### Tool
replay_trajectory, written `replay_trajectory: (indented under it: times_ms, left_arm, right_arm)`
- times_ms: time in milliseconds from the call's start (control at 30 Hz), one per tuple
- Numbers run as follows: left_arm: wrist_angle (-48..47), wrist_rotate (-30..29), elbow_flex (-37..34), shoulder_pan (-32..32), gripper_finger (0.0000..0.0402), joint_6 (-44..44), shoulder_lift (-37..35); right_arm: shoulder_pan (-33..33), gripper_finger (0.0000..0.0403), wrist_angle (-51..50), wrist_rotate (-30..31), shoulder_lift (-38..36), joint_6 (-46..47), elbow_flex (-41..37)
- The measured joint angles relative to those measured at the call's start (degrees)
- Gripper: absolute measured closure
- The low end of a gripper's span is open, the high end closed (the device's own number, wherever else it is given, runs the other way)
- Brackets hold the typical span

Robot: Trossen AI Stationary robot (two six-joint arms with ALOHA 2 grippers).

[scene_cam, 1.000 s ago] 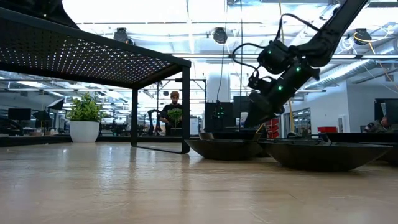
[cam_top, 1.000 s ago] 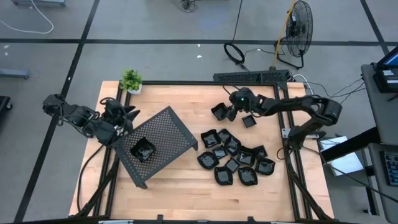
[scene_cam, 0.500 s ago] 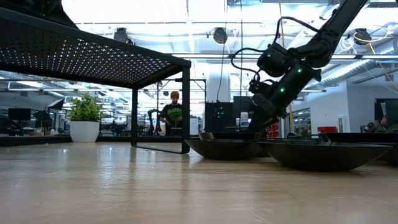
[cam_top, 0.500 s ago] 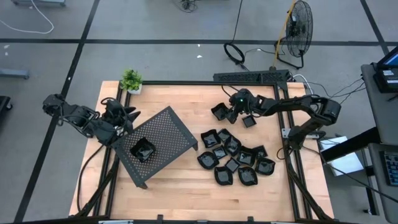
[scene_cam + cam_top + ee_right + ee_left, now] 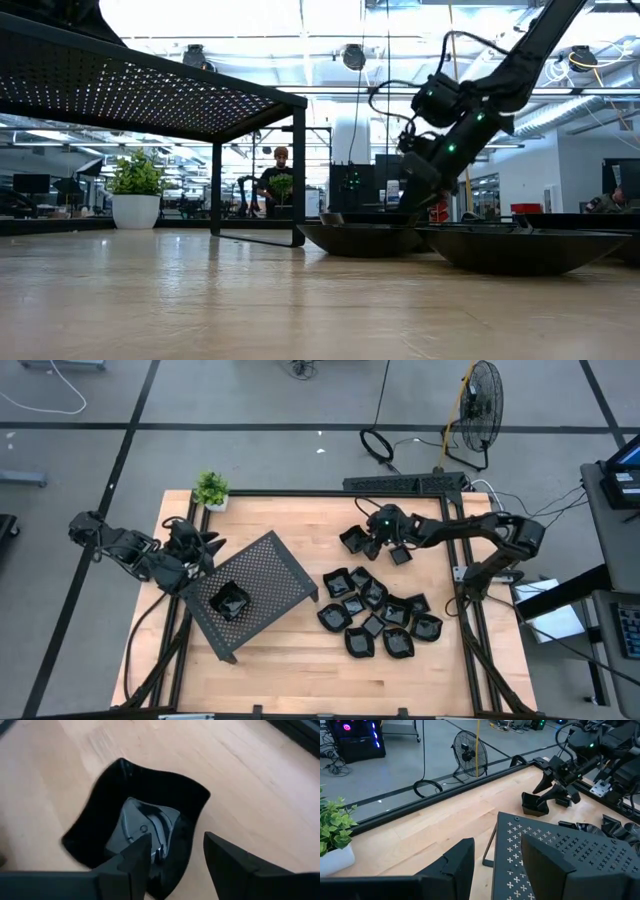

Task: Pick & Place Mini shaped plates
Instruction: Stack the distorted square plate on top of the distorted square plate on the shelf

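Several mini shaped plates, small glossy black dishes, lie in a cluster (image 5: 375, 615) on the wooden table's right half. Two more lie farther back (image 5: 352, 540) (image 5: 400, 554). One plate (image 5: 230, 600) rests on the tilted dark perforated tray (image 5: 275, 565). My right gripper (image 5: 366, 545) (image 5: 177, 840) slants down, open, over the far wavy-cornered plate (image 5: 140, 820). My left gripper (image 5: 203, 550) (image 5: 497, 842) waits open beside the tray's far left corner with nothing between its fingers. My right gripper comes slanting down from the table's right side. One finger (image 5: 132, 862) stands over the plate's hollow and the other (image 5: 227, 862) outside its rim (image 5: 192, 845). Whether either finger touches the plate, I cannot tell. The plate lies flat on the table.
A small potted plant (image 5: 210, 488) stands at the table's far left corner. A black frame rail (image 5: 300, 493) runs along the table's edges. In the low view the tray (image 5: 150, 90) rises on its legs at the left. Bare wood lies between tray and plates.
My right gripper has tipped a little farther down over the far plate. The plates and the tray have stayed where they were.
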Motion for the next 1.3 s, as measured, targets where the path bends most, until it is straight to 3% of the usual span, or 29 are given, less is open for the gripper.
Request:
replay_trajectory:
  times_ms: [233,433,600,867,1300]
  left_arm:
    - [0.0,0.1,0.0,0.0,0.0238,0.0,0.0]
    - [-0.1,0.1,0.0,0.0,0.0238,0.7,0.0]
    - [-0.1,0.1,0.0,0.0,0.0238,0.7,0.0]
    - [0.0,0.1,0.0,0.0,0.0238,0.5,0.0]
    - [0.0,0.0,0.0,0.0,0.0238,0.1,0.0]
  right_arm:
    - [-0.1,0.0235,5.1,0.0,5.0,0.7,0.0]
    - [0.0,0.0244,7.1,0.0,4.0,0.6,0.0]
    - [0.0,0.0278,6.9,0.0,2.6,-0.2,0.0]
    - [0.0,0.0366,1.8,-0.2,2.5,-0.8,0.0]
    - [0.0,0.0402,3.4,-0.3,2.4,-6.9,0.0]
